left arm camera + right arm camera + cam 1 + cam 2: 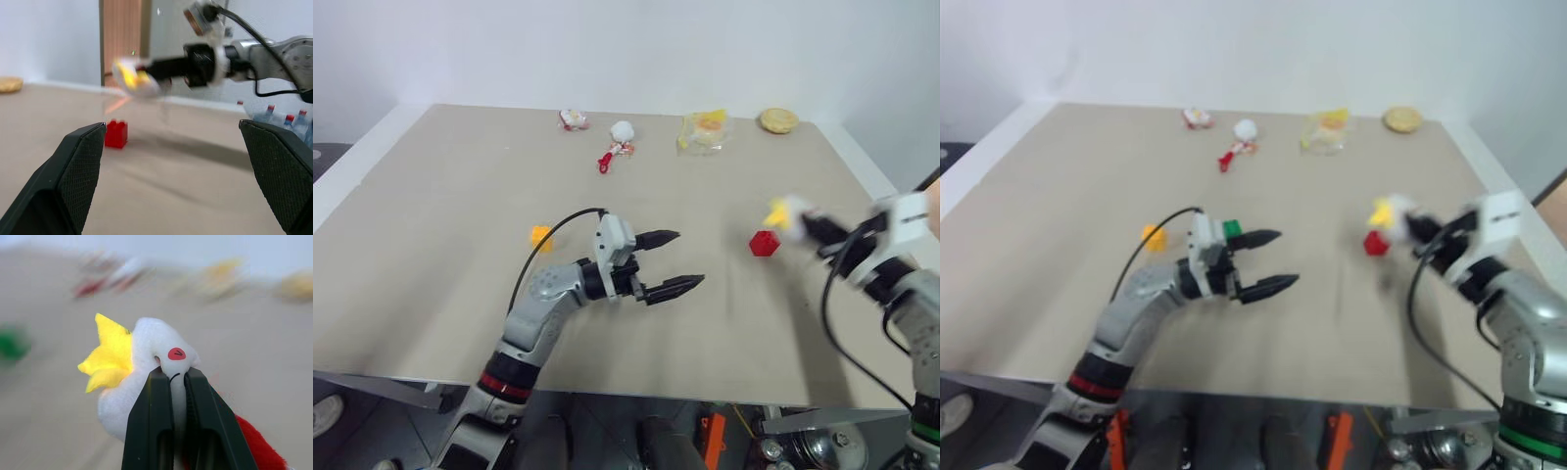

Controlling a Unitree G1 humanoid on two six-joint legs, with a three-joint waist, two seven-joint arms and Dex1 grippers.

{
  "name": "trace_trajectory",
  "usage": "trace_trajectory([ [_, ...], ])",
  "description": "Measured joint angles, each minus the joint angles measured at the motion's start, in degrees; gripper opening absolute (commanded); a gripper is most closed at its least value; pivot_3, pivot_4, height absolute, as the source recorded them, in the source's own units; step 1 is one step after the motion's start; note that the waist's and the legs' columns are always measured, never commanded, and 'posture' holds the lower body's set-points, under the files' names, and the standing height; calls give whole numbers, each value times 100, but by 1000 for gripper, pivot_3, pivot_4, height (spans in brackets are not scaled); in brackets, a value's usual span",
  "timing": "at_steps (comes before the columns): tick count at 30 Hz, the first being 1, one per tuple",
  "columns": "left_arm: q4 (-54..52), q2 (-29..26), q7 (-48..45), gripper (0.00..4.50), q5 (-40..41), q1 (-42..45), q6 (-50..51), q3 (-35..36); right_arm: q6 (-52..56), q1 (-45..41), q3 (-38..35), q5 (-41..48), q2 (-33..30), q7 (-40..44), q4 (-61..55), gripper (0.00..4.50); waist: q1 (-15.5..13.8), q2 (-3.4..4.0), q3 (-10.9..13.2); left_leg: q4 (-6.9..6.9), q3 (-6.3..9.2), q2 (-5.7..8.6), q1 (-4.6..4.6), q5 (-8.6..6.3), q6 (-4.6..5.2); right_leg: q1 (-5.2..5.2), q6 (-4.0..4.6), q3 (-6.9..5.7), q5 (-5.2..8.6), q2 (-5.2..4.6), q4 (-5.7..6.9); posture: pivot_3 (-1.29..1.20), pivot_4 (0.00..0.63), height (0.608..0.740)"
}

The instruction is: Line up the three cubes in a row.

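My right gripper (178, 382) pinches the soft plush chicken (146, 377), my left gripper (674, 260) gapes empty; the light, rigid, studded red cube (764, 243) at three o'clock of it wants flat-side gripping.

No text, label, brand name or number can be read anywhere in these pictures. The nearest thing to a sign is a small dark tick-shaped mark inside a red oval patch on the white, red and yellow plush chicken toy (146, 377). The clear crinkled packet with yellow contents (706, 131), far across the table from the chicken, shows no legible print.
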State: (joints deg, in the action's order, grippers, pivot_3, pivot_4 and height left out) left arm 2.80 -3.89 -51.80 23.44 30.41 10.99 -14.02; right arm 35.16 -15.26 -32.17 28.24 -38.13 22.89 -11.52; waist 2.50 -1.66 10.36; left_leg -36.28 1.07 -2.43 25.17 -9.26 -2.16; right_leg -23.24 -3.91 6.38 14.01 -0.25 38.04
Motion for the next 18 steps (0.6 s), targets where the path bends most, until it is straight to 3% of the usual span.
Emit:
trace_trajectory([
  [5, 941, 587, -8, 4500, -315, 520, -518, -150, 67, -181, -302, -778, 82, -1580, 941, 20, -2, 4, -2, 13, -2, 14, 2, 0, 1, -5, -2, 8, 7, -10, 0, 0, 150, 740],
  [8, 1364, 875, -29, 4500, -491, 718, -866, -252, 213, -202, -453, -1009, 142, -2120, 1517, 20, 10, 13, -6, 34, -6, 25, -3, 1, 2, -8, -5, 21, 13, -16, 0, 0, 150, 740],
  [18, 1696, 1124, -22, 4500, -672, 797, -1200, -361, 240, -190, -672, -1122, 159, -2449, 2077, 3566, 31, 53, -21, 68, -3, 42, -22, 6, 23, -11, -6, 40, 18, -15, 1, 0, 150, 740],
])
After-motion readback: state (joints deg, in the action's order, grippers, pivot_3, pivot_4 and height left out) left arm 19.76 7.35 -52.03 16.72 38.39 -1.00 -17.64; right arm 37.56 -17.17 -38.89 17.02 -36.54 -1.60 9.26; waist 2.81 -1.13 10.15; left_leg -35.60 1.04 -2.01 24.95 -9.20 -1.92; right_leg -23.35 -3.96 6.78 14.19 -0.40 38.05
